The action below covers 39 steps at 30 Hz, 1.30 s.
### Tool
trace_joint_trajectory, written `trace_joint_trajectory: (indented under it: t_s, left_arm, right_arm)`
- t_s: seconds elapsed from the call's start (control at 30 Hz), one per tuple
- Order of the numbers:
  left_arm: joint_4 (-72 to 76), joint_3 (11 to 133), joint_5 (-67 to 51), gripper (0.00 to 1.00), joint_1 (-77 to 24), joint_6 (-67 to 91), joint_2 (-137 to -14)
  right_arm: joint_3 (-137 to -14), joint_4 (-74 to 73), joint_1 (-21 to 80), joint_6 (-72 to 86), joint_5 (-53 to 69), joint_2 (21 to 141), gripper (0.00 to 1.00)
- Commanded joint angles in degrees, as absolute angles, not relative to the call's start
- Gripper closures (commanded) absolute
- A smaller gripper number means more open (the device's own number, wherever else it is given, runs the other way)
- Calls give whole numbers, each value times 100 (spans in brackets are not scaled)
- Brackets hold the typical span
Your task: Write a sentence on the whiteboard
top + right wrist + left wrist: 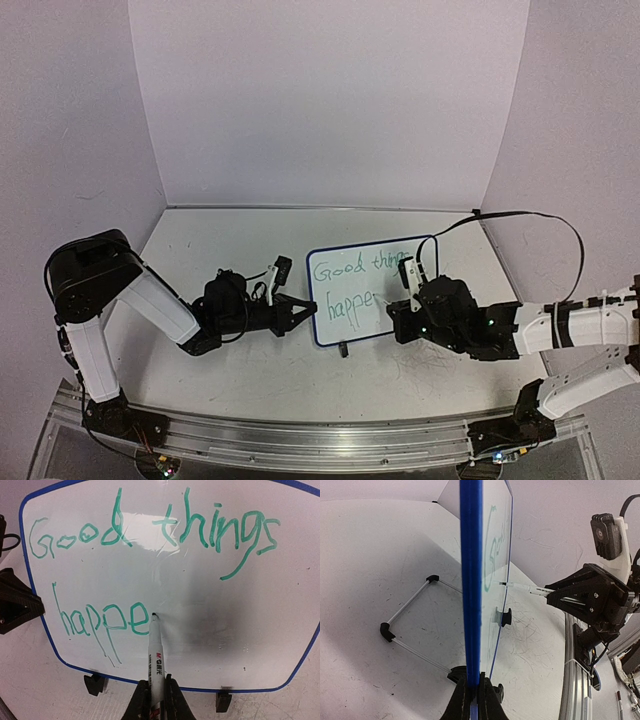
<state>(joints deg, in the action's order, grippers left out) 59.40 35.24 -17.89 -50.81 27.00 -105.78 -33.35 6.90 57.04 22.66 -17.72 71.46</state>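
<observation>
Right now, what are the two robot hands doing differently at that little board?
The left gripper is shut on the whiteboard's blue left edge; the right gripper is shut on a marker. The left gripper meets the board edge-on from the side, seemingly steadying it; the right gripper faces the writing side, marker tip on the board just after "happe" in the sentence. Both are closed around something and work on the same board.
</observation>
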Motion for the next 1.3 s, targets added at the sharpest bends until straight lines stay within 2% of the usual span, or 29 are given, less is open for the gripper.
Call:
trace_joint_trajectory:
  t_s: [0.0,0.7,1.27]
  left_arm:
    - [6024,3586,-1747,100,-5071,2566,-10371]
    - [6015,3595,-1749,100,-5072,2575,-10371]
    - [5994,3621,-1765,100,-5071,2599,-10381]
  right_arm:
    - [-3576,905,5671,2191,-2034,7155,100]
    - [-3264,363,5677,2466,-1560,7067,100]
    - [-3487,782,5677,2375,-1850,7227,100]
